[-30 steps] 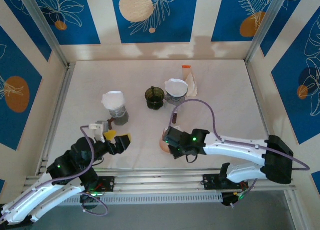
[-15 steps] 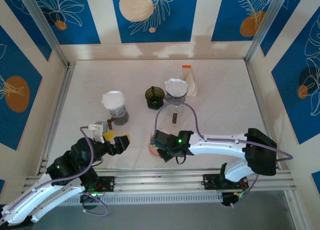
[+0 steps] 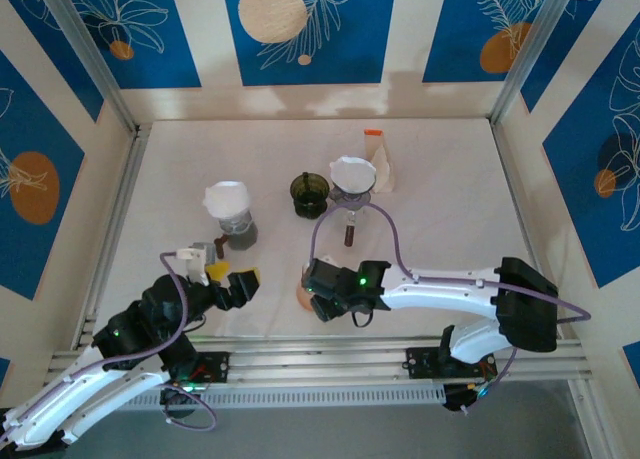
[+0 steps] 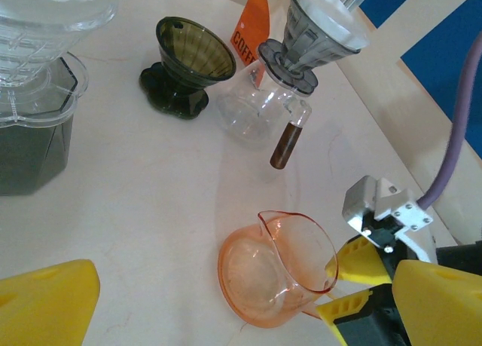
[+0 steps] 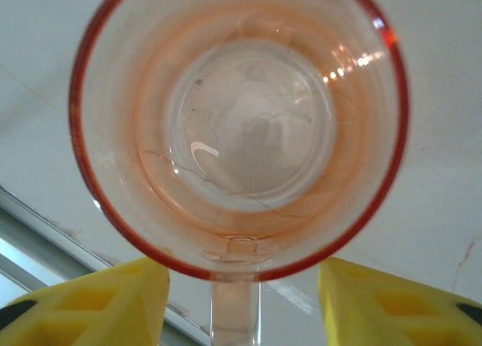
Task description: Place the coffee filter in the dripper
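Note:
A white coffee filter (image 3: 352,171) sits in a grey dripper (image 4: 316,31) on a glass carafe (image 4: 252,108). Left of it stands an empty dark green dripper (image 3: 309,193) (image 4: 186,59). Another white filter (image 3: 227,196) rests in a clear dripper (image 4: 45,29) on a dark container. My right gripper (image 3: 317,297) (image 5: 252,304) is open, its yellow fingers (image 5: 113,301) apart on either side of the handle of an orange glass cup (image 3: 304,297) (image 5: 241,127) standing on the table. My left gripper (image 3: 232,279) is open and holds nothing, left of the cup.
An orange coffee packet (image 3: 381,159) leans behind the carafe. The white tabletop (image 3: 450,209) is walled at the back and sides, with a metal rail (image 3: 320,364) along the near edge. Bare table lies right of the carafe.
The right gripper carried the orange cup to the left, then opened its jaws off the handle. The left arm has not moved.

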Controlling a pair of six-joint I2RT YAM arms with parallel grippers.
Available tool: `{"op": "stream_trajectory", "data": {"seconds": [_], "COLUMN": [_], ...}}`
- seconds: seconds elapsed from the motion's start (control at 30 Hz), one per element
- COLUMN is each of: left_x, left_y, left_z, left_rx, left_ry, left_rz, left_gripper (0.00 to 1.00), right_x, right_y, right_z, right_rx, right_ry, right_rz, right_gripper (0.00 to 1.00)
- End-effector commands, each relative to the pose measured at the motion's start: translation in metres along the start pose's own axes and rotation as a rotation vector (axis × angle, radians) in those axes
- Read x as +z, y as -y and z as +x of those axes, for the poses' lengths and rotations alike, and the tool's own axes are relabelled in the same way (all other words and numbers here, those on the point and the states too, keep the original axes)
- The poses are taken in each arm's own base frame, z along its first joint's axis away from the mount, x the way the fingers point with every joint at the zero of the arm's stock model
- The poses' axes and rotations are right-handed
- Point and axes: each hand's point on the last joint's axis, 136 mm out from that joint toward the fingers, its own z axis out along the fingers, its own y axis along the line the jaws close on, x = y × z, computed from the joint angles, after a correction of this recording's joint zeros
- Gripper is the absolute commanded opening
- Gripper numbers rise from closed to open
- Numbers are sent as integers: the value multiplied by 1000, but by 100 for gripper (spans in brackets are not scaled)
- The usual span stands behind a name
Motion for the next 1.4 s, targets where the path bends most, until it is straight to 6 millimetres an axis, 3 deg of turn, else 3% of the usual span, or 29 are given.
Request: {"op": "stream_trajectory", "data": {"seconds": [0.0, 0.17, 0.33, 0.53, 0.67, 0.83, 1.17, 1.37], "left_x": [-2, 18, 50, 109, 145, 176, 220, 245], "left_y": [18, 40, 55, 34, 33, 25, -19, -33], "left_z": [-13, -26, -56, -88, -96, -105, -94, -83], "left_rx": [20, 89, 116, -20, -3, 15, 50, 60], "left_ry": [5, -117, -200, -268, -322, -343, -425, -467], "left_rz": [46, 1, -44, -86, -114, -177, -391, -439], "left_gripper": [100, 98, 80, 67, 62, 58, 53, 51], "right_x": [-23, -44, -60, -70, -76, -82, -92, -101], "right_y": [2, 17, 29, 42, 50, 55, 67, 74], "right_z": [-16, -23, -21, -13, -8, -5, -1, 1], "right_rx": [21, 68, 119, 160, 174, 191, 212, 227], "right_ry": [81, 161, 217, 258, 279, 309, 352, 382], "right_rz": [-6, 13, 2, 4, 4, -2, 4, 6], "right_gripper": [59, 60, 60, 60, 60, 60, 60, 60]}}
